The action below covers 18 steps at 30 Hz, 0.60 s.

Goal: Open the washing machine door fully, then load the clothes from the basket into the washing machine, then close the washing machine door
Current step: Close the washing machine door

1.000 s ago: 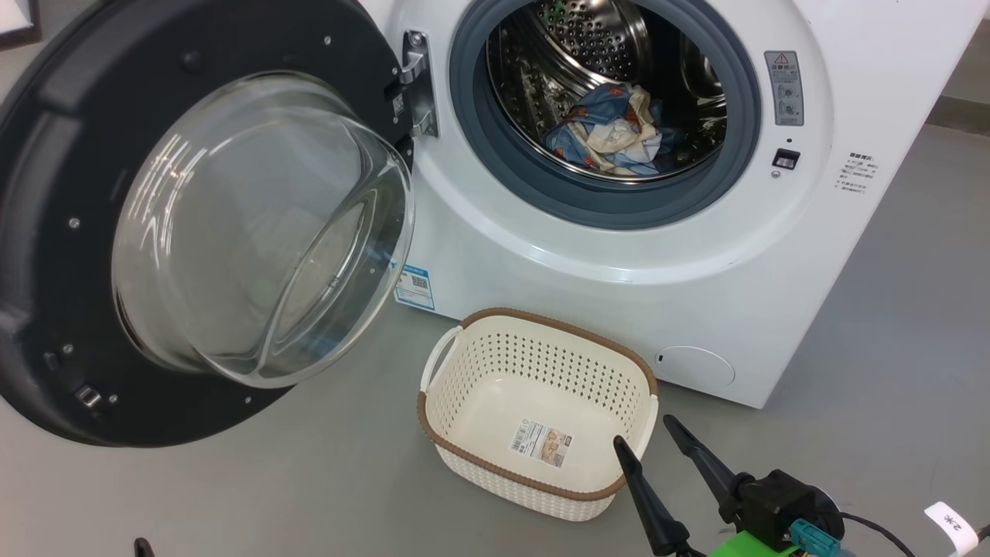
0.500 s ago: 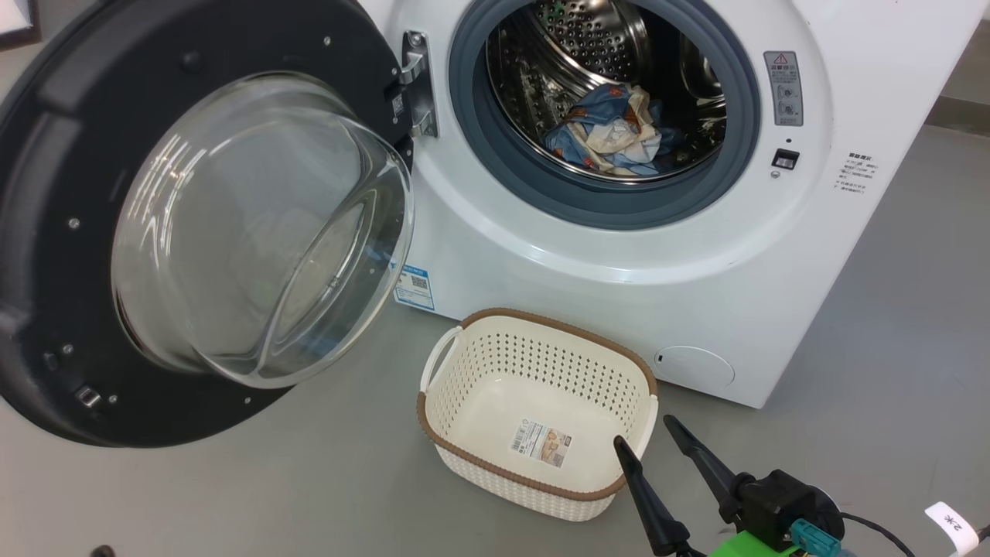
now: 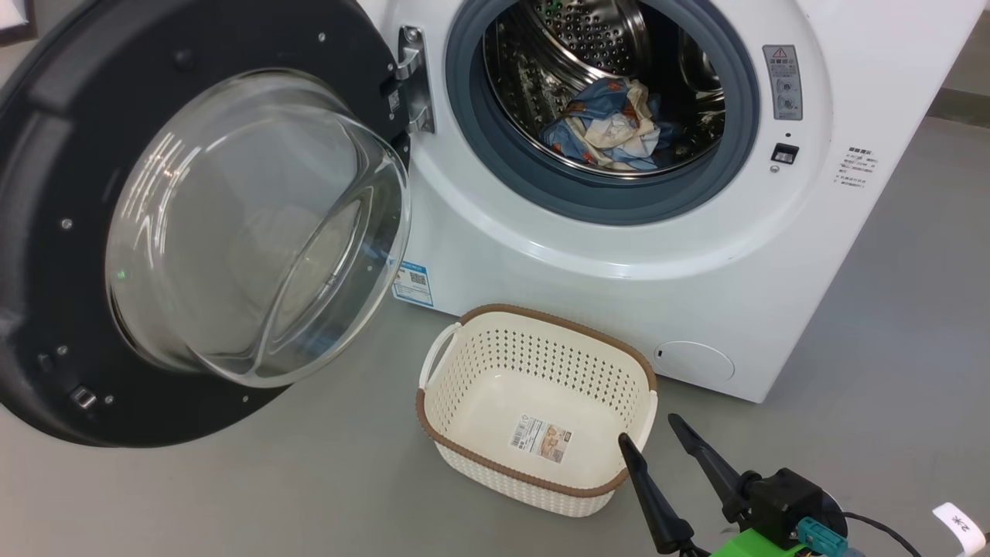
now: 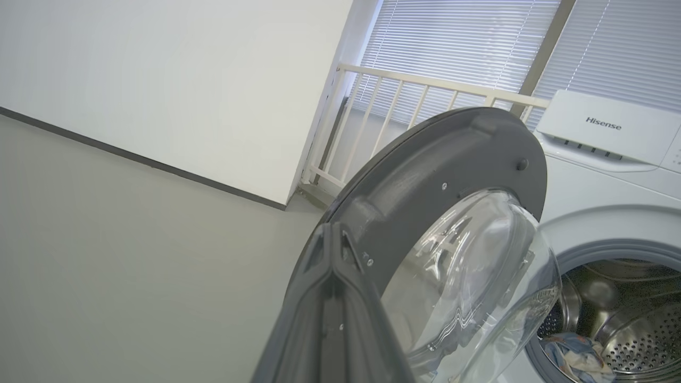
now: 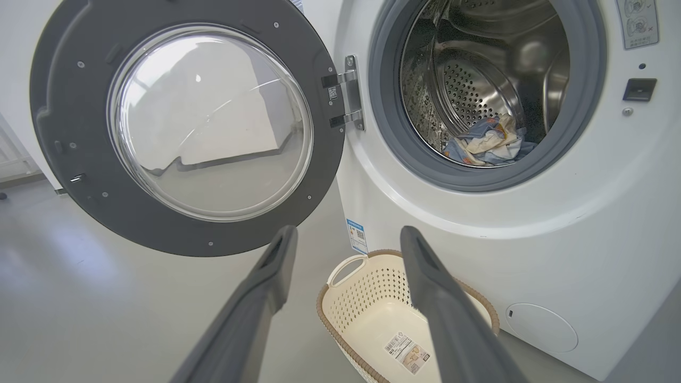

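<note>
Washing machine [image 3: 619,294] fills the top of the head view, its door [image 3: 205,224] swung wide open to the left on the hinge [image 3: 414,77], inner side facing the camera w/ the bulging glass window [image 5: 213,122] sticking out. Clothes [image 3: 611,131], blue fabric w/ orange-brown patches & cream bits, lie in a crumpled heap at the bottom of the steel drum [image 3: 588,46], behind the grey gasket [image 3: 603,205]. Basket [image 3: 534,319] stands upright on the grey floor [image 3: 232,495] just in front of the machine, below the opening & a bit right of the door's lower edge; it's empty bar the label [image 3: 541,439] on its bottom. Blue sticker [image 3: 411,284] sits low on the machine front, just above the basket's left handle [image 3: 437,352]; round cap [image 3: 694,361] is near the basket's right end. Right gripper [image 3: 648,431] is at the lower right of the head view, fingers pointing up & slightly left, spread apart w/ nothing btwn them. One tip overlaps the basket's near right corner, the other is just outside the rim; can't tell if either touches. In the right wrist view the same fingers are wide apart, the basket showing btwn them. Left gripper [image 4: 331,234], in the left wrist view, has both fingers pressed together, no gap & nothing held. Its tip lines up w/ the door's outer edge; contact can't be told. Beyond the door are a white railing [image 4: 415,90] & window blinds [image 4: 452,42].
</note>
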Available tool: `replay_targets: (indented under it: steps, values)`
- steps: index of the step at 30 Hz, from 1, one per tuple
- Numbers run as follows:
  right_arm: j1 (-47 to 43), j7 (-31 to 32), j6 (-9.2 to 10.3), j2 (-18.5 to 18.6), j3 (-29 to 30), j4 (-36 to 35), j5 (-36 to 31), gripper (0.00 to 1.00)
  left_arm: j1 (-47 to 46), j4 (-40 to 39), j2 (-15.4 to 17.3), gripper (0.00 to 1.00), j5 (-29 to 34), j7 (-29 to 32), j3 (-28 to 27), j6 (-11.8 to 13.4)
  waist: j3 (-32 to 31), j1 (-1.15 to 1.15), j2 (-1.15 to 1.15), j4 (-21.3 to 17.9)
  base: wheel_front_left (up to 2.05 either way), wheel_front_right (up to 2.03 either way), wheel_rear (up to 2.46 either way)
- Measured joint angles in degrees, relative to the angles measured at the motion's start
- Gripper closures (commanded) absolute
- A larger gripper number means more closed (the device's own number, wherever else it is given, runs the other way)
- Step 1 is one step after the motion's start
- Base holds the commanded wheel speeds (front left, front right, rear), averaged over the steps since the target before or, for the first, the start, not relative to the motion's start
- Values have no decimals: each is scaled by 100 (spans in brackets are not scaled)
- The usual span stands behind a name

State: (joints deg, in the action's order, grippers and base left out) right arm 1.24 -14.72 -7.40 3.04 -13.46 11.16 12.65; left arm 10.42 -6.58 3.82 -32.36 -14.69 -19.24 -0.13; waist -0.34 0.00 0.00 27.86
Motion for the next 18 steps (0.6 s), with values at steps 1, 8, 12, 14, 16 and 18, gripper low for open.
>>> replay_targets:
  steps: [1,8,12,14,16,18]
  values:
    - [0,0,0,0,5,-1,2,0,-138,35,43,100,-187,10,-113,-29,6,0,0,-3,0,0,0]
    - [-5,7,0,0,92,-35,2,0,-1471,727,835,100,-1647,583,-854,-325,52,0,0,-25,0,0,0]
    - [-9,25,0,-1,119,-83,2,0,-2238,1338,1257,100,-2399,1172,-1061,-372,94,0,0,-35,0,0,0]
    - [-10,57,0,0,127,-122,2,0,-2606,1683,1413,100,-2776,1422,-1190,-372,124,0,0,-49,0,0,0]
    - [-9,83,0,-1,132,-154,1,0,-2964,2111,1516,100,-3273,1650,-1430,-371,172,0,0,-79,0,0,0]
    - [-7,110,0,-1,135,-185,-15,0,-3182,2482,1657,100,-3588,1874,-1603,-367,225,0,0,-121,0,0,0]
